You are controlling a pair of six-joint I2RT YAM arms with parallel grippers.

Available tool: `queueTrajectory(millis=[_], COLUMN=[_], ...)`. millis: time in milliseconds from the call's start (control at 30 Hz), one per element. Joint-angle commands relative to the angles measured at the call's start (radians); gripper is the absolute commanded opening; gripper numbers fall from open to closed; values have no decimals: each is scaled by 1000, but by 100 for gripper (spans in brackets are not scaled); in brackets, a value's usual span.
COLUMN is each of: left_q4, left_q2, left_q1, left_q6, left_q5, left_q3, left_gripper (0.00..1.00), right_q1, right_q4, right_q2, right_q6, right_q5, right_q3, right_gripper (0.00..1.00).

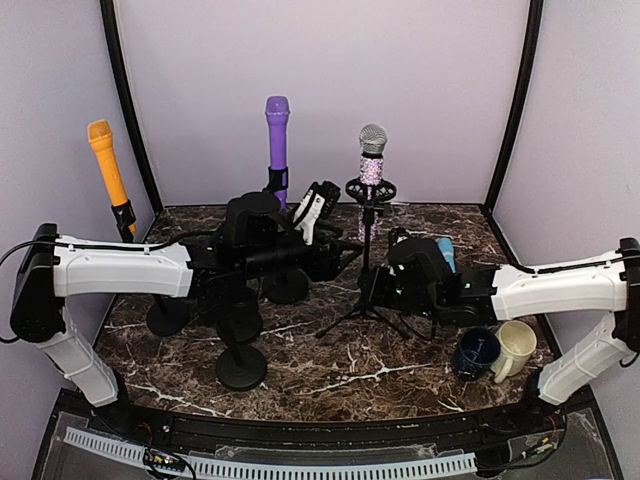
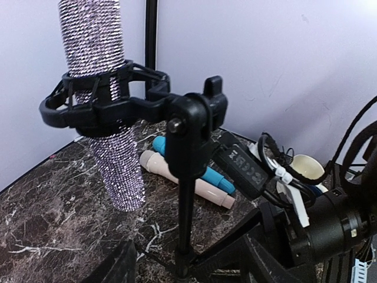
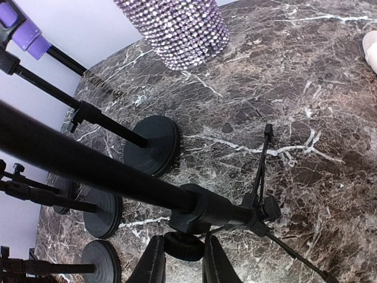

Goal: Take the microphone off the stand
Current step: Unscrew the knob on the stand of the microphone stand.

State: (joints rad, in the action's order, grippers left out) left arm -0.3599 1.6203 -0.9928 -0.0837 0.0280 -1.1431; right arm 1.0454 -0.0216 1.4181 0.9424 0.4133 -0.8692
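With the right hand clamped on the lower collar of the tripod stand to steady it, the open left hand, mid-frame, should close around the stand's pole so that the glittered microphone, seated upright in the clip at upper centre, can be lifted straight up.

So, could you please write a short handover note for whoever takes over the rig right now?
Left hand: open, holding nothing, close to the shock mount.
Right hand: shut on the tripod stand, low at its hub, apparently bracing it.
Sparkly microphone: upright in the shock mount, not lifted out.
Done: stand held.
Left to do: grip the stand's pole with the left hand, draw the microphone out of the mount (probably upward), then set it down.
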Motion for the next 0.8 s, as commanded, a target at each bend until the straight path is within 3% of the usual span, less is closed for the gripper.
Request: queueTrajectory(millis=[0, 167, 767], left_q4=[34, 41, -45], left_q2=[-56, -46, 133], left_q1=[-3, -1, 19], left_q6=[-37, -60, -86], left_q5=[96, 135, 215], left_q3=[3, 10, -85], left_gripper=[63, 64, 60], right_q1=[-13, -24, -54], right_q4=[217, 257, 329], right_q2=[-68, -106, -130], right_q6=[-160, -209, -139], right_q5=[-90, -145, -189], right_q3=[35, 94, 231], right_gripper=[0, 0, 0])
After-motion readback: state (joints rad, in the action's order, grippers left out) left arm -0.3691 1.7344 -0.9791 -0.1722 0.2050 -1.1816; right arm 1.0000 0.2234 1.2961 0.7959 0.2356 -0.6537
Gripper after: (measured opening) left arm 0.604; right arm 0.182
